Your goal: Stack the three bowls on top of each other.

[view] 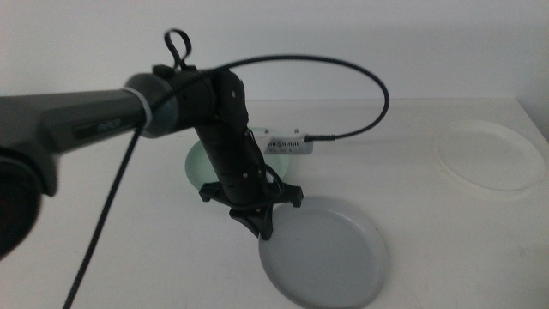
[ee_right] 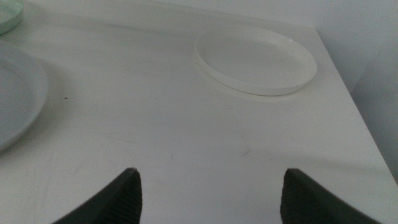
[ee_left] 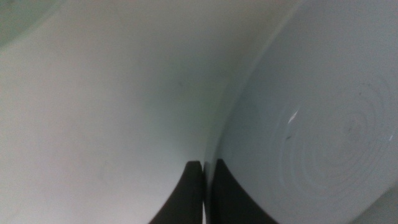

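Observation:
The grey bowl lies at the front middle of the table. My left gripper comes in from the left and is shut on its left rim; in the left wrist view the two jaws pinch the rim of the grey bowl. The mint green bowl sits just behind, mostly hidden by the left arm. The white bowl sits alone at the far right. My right gripper is open and empty, out of the middle view, looking over the table at the white bowl and part of the grey bowl.
A small silver box with a black cable looping over it is the camera on my left wrist. The table's right edge runs close beside the white bowl.

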